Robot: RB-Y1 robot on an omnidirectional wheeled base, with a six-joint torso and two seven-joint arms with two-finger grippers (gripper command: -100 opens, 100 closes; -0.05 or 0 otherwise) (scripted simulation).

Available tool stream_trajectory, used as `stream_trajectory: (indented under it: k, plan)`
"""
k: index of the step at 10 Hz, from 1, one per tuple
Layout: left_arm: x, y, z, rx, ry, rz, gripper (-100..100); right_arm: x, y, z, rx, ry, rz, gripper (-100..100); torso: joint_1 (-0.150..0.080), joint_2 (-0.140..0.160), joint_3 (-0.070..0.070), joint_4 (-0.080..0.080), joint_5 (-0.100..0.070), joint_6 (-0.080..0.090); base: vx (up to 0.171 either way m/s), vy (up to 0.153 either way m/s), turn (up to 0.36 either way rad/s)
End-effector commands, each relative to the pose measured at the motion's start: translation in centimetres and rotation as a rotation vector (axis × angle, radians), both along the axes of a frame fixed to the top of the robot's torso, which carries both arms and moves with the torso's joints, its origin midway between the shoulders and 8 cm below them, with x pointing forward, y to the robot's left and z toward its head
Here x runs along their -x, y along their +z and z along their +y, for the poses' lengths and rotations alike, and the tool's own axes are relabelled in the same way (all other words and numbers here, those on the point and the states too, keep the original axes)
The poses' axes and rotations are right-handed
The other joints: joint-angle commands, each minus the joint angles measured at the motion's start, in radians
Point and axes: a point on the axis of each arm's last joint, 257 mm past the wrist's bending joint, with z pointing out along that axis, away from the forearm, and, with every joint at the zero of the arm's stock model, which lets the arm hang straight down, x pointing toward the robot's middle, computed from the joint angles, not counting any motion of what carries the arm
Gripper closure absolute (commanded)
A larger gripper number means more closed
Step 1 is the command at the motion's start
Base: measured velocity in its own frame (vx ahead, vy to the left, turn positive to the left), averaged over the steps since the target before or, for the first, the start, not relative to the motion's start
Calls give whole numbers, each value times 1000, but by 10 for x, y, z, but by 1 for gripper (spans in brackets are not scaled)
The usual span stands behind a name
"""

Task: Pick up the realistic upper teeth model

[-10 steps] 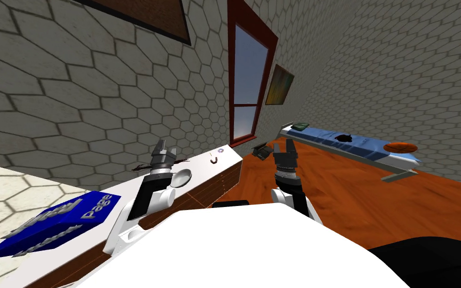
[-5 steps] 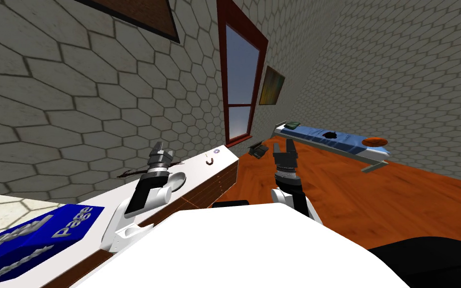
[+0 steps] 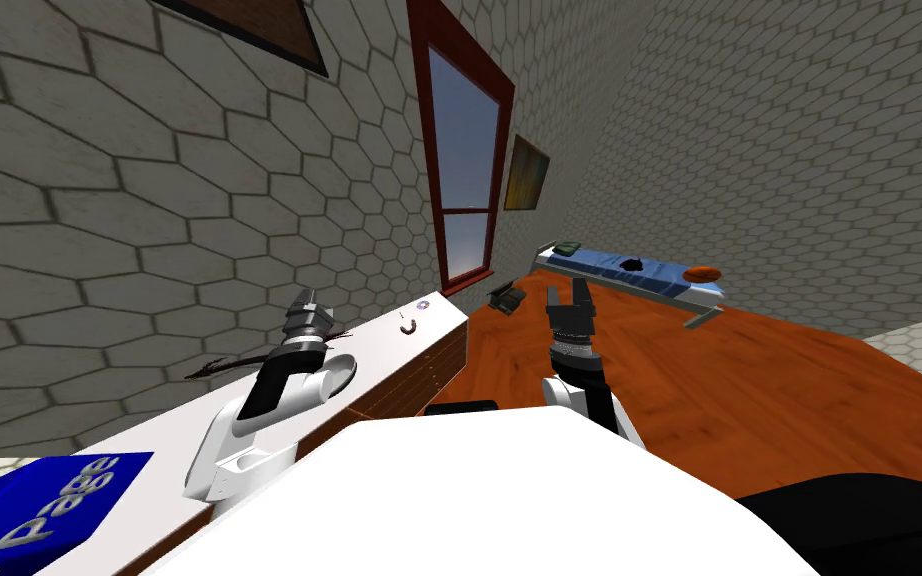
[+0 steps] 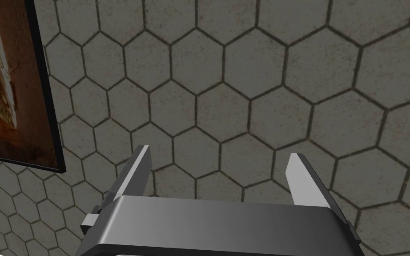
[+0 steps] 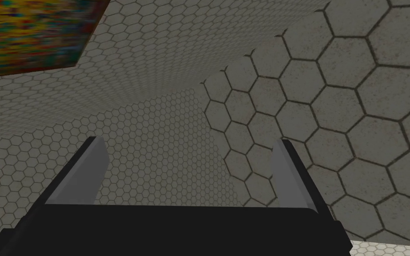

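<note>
**Caller:** What were you standing at?

**Me:** A long white counter top (image 3: 384,345) over wooden drawer fronts (image 3: 419,372). It ran along the hexagon-tiled wall (image 3: 99,230) on my left. An orange wood floor (image 3: 749,400) spread out on my right. A red-framed window (image 3: 464,170) stood past the counter's far end, with a painting (image 3: 526,173) beside it.

**Caller:** And the teeth model?

**Me:** The teeth model (image 3: 409,325) lay near the far end of that counter top, a small dark curved piece, too small to make out any teeth. A tiny pale ring (image 3: 423,304) sat just beyond it, closer to the end.

**Caller:** Your hands?

**Me:** My left gripper (image 3: 305,298) hung over the middle of the counter with its fingers spread apart and nothing between them, well short of the model. My right gripper (image 3: 569,292) was out over the floor, fingers spread too, holding nothing.

**Caller:** Anything around the left arm?

**Me:** A round grey dish (image 3: 341,372) lay on the counter right by my left forearm. A dark twig-like thing (image 3: 234,360) lay on the wall side of it. A blue box (image 3: 39,510) lettered "Page" sat at the near end.

**Caller:** And farther off?

**Me:** A low bench with a blue pad (image 3: 604,268) stood against the far wall. It carried an orange round thing (image 3: 701,273), a black lump (image 3: 633,264) and something green (image 3: 568,245). A dark object (image 3: 506,297) lay on the floor below the window.
</note>
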Motion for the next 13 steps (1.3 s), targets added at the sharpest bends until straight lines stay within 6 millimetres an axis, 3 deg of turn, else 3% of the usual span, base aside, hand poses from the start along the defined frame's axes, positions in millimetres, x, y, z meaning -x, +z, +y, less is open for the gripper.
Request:
stream_trajectory:
  k: [1, 2, 5, 6, 8, 9, 10, 11, 12, 13]
  plan:
    - [2, -13, 12, 26, 31, 43, -100, 0, 0, 0, 0, 0, 0, 0, 0, 0, 0, 0, 0, 0, 22, -37, -116]
    - [6, -20, 31, 44, 72, 64, -100, 0, 0, 0, 0, 0, 0, 0, 0, 0, 0, 0, 0, 0, 28, -48, -227]
    - [13, -42, 56, 95, 134, 138, -100, 0, 0, 0, 0, 0, 0, 0, 0, -1, 0, 0, 0, 0, 31, -34, -139]
    - [21, -51, 76, 121, 180, 162, -100, 0, 0, 0, 0, 0, 0, 0, 0, -1, 0, 0, 0, -1, 32, -42, -192]
    - [22, -58, 78, 136, 189, 187, -100, 0, 0, 0, 0, 0, 0, 0, 0, -1, 0, 0, 0, -1, 23, -25, -51]
    - [32, -69, 97, 166, 236, 214, -100, 0, 0, 0, 0, 0, 0, 0, 1, 0, 0, 0, 0, -1, 32, -29, -185]
    - [33, -75, 99, 179, 244, 235, -100, 0, 0, 0, 0, 0, 0, 0, 1, 0, 0, 0, 0, 0, 31, -27, -147]
    - [44, -85, 117, 208, 290, 256, -100, 0, 0, 0, 0, 0, 0, 0, 1, 0, 0, 0, 0, -1, 41, -40, -278]
    - [46, -92, 118, 223, 298, 280, -100, 0, 0, 0, 0, 0, 0, 0, 0, -1, -1, 0, 0, 0, 43, -27, -90]
    - [59, -102, 136, 253, 344, 299, -100, 0, 0, 0, 0, 0, 0, 0, 1, -1, -1, 0, 0, -1, 62, -37, -170]
